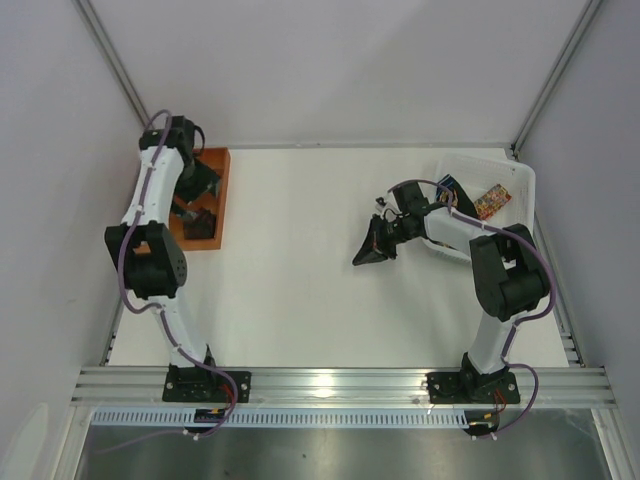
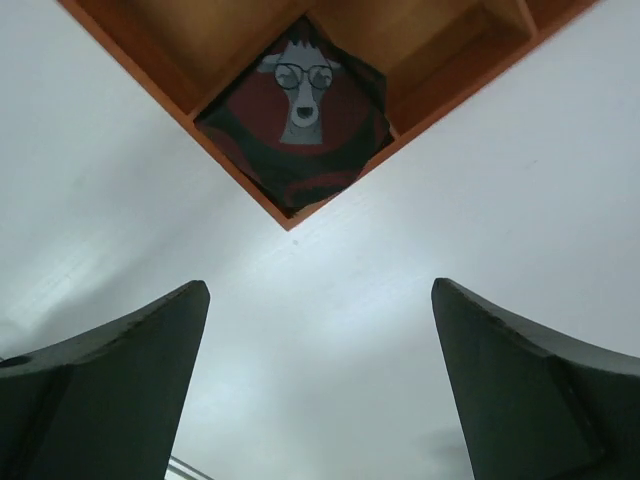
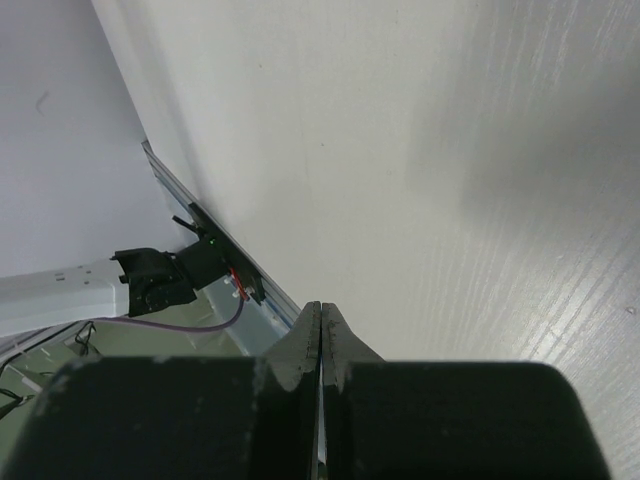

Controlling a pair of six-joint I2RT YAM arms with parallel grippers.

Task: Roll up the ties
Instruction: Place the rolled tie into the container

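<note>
A rolled dark maroon tie (image 2: 300, 115) printed with a grey animal in glasses sits in a corner compartment of the orange tray (image 2: 200, 60). In the top view the same tie (image 1: 200, 226) lies in the tray's near end (image 1: 222, 170). My left gripper (image 2: 320, 288) is open and empty, held above the table just short of that tray corner; from the top it (image 1: 192, 200) hangs over the tray. Loose patterned ties (image 1: 492, 201) lie in the white bin (image 1: 522, 178). My right gripper (image 3: 320, 306) (image 1: 366, 252) is shut with nothing in it, low over the table beside the bin.
White walls close in the table on the left, back and right. An aluminium rail (image 1: 340, 385) with both arm bases runs along the near edge. The left arm's base (image 3: 160, 280) shows in the right wrist view.
</note>
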